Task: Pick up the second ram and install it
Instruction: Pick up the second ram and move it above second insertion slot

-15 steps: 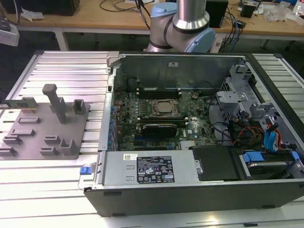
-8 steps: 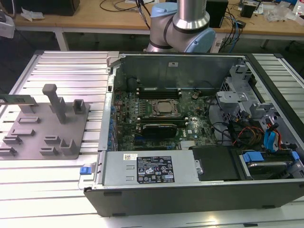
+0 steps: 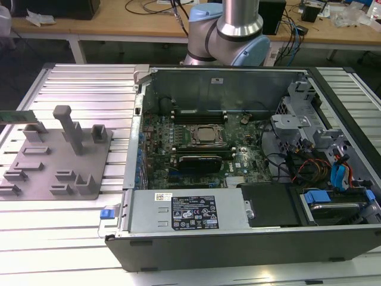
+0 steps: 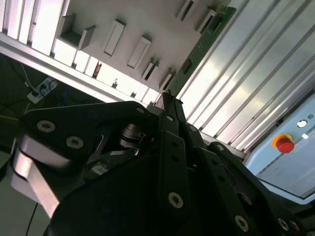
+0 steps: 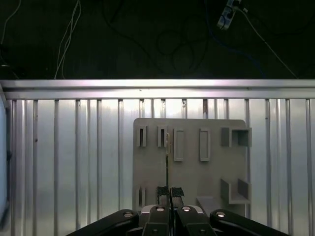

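Simply slatted table, workbench, second ram.

The work surface is a silver aluminium table built of long ribbed profiles with parallel grooves running its length. A flat grey plastic holder tray with upright posts and slotted blocks lies directly on the ribs at the exterior view's left; in the first wrist view it sits square to the grooves. A large dark-grey metal computer case, open-topped with its interior exposed, lies on the table at the exterior view's right, just beside the tray but apart from it.
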You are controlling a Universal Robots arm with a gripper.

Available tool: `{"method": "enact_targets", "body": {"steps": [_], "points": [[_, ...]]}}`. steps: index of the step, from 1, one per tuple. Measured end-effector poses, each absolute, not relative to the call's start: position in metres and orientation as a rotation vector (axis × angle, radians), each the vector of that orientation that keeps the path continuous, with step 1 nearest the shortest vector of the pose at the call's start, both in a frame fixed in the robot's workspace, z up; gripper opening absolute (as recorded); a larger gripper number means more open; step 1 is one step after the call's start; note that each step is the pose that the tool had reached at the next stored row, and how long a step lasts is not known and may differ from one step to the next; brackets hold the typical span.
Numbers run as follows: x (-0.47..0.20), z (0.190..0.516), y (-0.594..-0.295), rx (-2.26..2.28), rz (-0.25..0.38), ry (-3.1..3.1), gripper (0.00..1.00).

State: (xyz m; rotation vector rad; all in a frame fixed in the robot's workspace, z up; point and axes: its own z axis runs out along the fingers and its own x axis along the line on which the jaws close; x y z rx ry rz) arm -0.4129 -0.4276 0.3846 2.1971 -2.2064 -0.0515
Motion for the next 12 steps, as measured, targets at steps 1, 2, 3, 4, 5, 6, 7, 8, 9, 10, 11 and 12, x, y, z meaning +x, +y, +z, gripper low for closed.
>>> {"method": "enact_targets", "body": {"steps": [1,2,3,4,5,6,7,8,9,10,11,12], "points": [[-0.413,0.386,-0.428,2.197,-0.052,-2.206,0.09],[-0.413,0.388,-0.428,2.197,-0.052,-2.206,0.09],[-0.413,0.390,-0.428,2.197,-0.052,-2.206,0.09],[-0.413,0.391,-0.428,2.197,-0.052,-2.206,0.09],[-0.413,0.394,-0.428,2.197,-0.052,-2.206,0.09],[-0.413,0.396,-0.428,2.197,-0.052,-2.206,0.09],[-0.413,0.399,-0.428,2.197,-0.052,-2.206,0.09],[-0.413,0.402,-0.428,2.197,-0.052,-2.206,0.09],[-0.413,0.404,-0.428,2.197,-0.052,-2.206,0.09],[-0.413,0.407,-0.428,2.197,-0.052,-2.206,0.09],[-0.413,0.410,-0.428,2.197,-0.052,-2.206,0.09],[-0.413,0.413,-0.428,2.197,-0.052,-2.206,0.09]]}}
